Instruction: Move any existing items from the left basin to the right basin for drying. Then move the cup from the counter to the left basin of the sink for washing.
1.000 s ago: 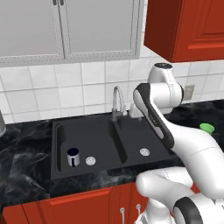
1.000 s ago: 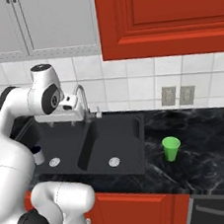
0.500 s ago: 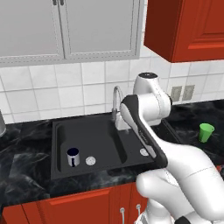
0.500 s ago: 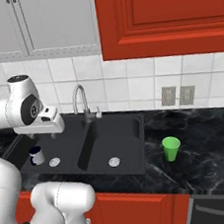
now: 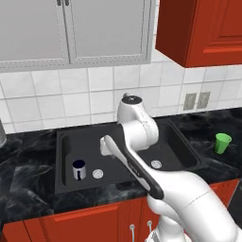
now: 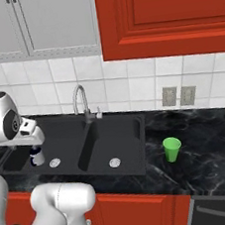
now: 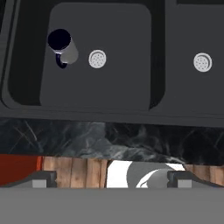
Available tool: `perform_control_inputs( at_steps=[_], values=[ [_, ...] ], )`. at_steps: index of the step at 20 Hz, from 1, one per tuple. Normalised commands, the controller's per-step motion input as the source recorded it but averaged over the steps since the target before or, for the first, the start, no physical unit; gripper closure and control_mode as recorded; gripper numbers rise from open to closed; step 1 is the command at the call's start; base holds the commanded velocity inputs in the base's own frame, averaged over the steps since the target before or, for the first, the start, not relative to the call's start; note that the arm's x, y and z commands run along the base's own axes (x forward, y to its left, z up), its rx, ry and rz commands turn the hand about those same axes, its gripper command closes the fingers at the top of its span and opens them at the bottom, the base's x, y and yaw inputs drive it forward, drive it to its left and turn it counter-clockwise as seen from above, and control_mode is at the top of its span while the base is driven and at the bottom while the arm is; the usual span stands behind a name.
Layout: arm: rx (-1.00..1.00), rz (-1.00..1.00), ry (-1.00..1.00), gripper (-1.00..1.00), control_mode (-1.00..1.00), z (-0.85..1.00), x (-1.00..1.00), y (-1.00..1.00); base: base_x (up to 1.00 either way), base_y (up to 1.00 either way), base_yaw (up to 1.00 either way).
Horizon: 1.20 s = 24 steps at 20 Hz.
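Mug [image 5: 79, 169] first: you have it standing upright in the left basin [image 5: 80, 142], mouth up, dark blue inside showing, so its long axis runs vertical. It sits toward the basin's front left part, just beside the round silver drain [image 5: 98, 173]. In the hand view the mug [image 7: 64, 47] shows in the upper left, its handle pointing toward the bottom of that picture, with the drain [image 7: 97, 58] just to its right.

Your gripper [image 7: 111, 177] hangs over the sink's front edge and the counter [image 7: 87, 138]. The two dark fingertips [image 7: 43, 178] sit well apart at the bottom of the hand view, so the jaws are spread wide with nothing between them. The mug lies well away from the fingers, up and left of the gap, and is not lined up between them.

From the left base camera you see the hand [image 5: 108, 145] above the left basin, to the right of the mug and higher than it.

The right basin [image 6: 118, 133] holds its own drain [image 6: 113, 162]. The green cup [image 6: 172, 149] stands upright on the counter, right of the sink.
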Motion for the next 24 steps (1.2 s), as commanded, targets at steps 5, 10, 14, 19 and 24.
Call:
perform_control_inputs(
  at_steps=[5,10,14,19,24],
  values=[
    [0.00,0.02,0.03,-1.00,-1.00,-0.37,0.38,0.63,0.00,0.00,0.00],
    [0.00,0.02,0.06,-1.00,-1.00,-0.39,0.40,0.45,0.00,0.00,0.00],
    [0.00,0.03,0.08,-1.00,-1.00,-0.44,0.36,0.45,0.00,0.00,0.00],
    [0.00,0.04,0.08,-1.00,-1.00,-0.45,0.47,0.42,0.00,0.00,0.00],
    [0.00,0.02,0.07,-1.00,-1.00,-0.40,0.45,0.42,0.00,0.00,0.00]
  ],
)
